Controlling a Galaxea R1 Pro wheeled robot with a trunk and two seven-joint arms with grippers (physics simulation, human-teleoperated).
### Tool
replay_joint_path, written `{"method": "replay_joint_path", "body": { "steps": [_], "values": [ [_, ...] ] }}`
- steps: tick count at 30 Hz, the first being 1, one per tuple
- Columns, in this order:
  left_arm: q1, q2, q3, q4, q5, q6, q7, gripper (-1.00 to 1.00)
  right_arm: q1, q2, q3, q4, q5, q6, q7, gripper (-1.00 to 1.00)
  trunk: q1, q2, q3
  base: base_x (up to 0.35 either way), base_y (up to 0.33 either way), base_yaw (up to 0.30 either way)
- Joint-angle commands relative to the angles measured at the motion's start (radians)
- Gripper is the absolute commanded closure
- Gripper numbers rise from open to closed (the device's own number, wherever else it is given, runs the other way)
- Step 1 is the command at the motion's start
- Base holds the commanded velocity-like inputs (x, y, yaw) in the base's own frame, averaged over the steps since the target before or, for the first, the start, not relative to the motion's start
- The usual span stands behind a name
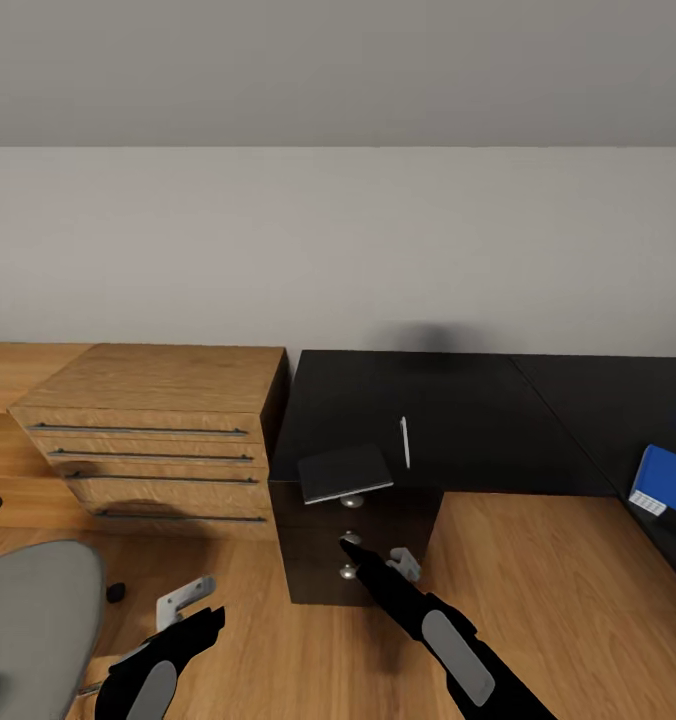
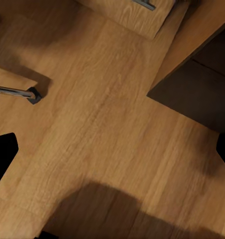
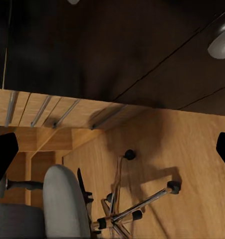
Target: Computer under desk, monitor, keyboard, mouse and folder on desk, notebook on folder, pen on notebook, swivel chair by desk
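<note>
Surface point(image 1: 478, 420): black, L-shaped; drawer unit with silver knobs beneath its left end
Notebook point(image 1: 345, 472): at the front edge, left end, overhanging the drawers
Pen point(image 1: 405, 442): just beside the notebook, near the front edge
Folder point(image 1: 666, 480): blue, on the right wing's edge
Chair point(image 1: 33, 625): grey, on the floor well left of the drawers
Left gripper point(image 1: 185, 598): low over the floor; jaws wide, empty
Right gripper point(image 1: 403, 563): before the drawer knobs; jaws wide, empty
</note>
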Motion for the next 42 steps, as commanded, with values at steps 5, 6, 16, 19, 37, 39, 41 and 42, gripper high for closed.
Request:
{"method": "replay_joint_path", "body": {
  "steps": [5,6,16,19,37,39,41,42],
  "values": [
    [-0.001,0.001,-0.003,0.000,0.011,0.001,0.010,-1.00,-0.001,-0.006,0.093,-0.012,0.001,0.000,0.140,-1.00,0.000,0.000,-0.001,0.000,0.000,0.009],
    [-0.001,0.001,-0.003,0.001,0.011,0.000,0.010,-1.00,-0.001,-0.007,0.102,-0.013,0.001,0.000,0.171,-1.00,0.000,0.000,-0.001,0.000,0.000,0.002],
    [-0.001,0.001,-0.007,0.013,0.011,0.000,0.008,-1.00,-0.001,-0.017,0.117,-0.013,0.000,-0.002,0.259,-1.00,0.000,0.000,-0.001,0.000,0.000,0.000],
    [-0.001,0.000,-0.008,0.016,0.010,-0.001,0.007,-1.00,0.000,-0.014,0.117,-0.013,-0.001,-0.001,0.310,-1.00,0.000,0.000,-0.001,0.000,0.000,0.000],
    [-0.001,-0.003,-0.009,0.022,0.009,-0.002,0.007,-1.00,-0.018,0.103,0.039,-0.053,-0.262,0.022,0.112,-1.00,0.000,0.000,-0.001,0.000,0.000,0.000],
    [-0.001,-0.003,-0.009,0.022,0.009,-0.002,0.007,-1.00,-0.019,0.103,0.038,-0.047,-0.265,0.002,0.110,-1.00,0.000,0.000,-0.001,0.000,0.000,0.000],
    [-0.001,-0.003,-0.009,0.022,0.009,-0.003,0.007,-1.00,-0.019,0.104,0.038,-0.044,-0.266,-0.013,0.109,-1.00,0.000,0.000,-0.001,0.000,0.000,0.000],
    [-0.001,-0.003,-0.009,0.022,0.009,-0.003,0.007,-1.00,-0.019,0.104,0.038,-0.043,-0.267,-0.019,0.109,-1.00,0.000,0.000,-0.001,0.000,0.000,0.000]
  ]
}}
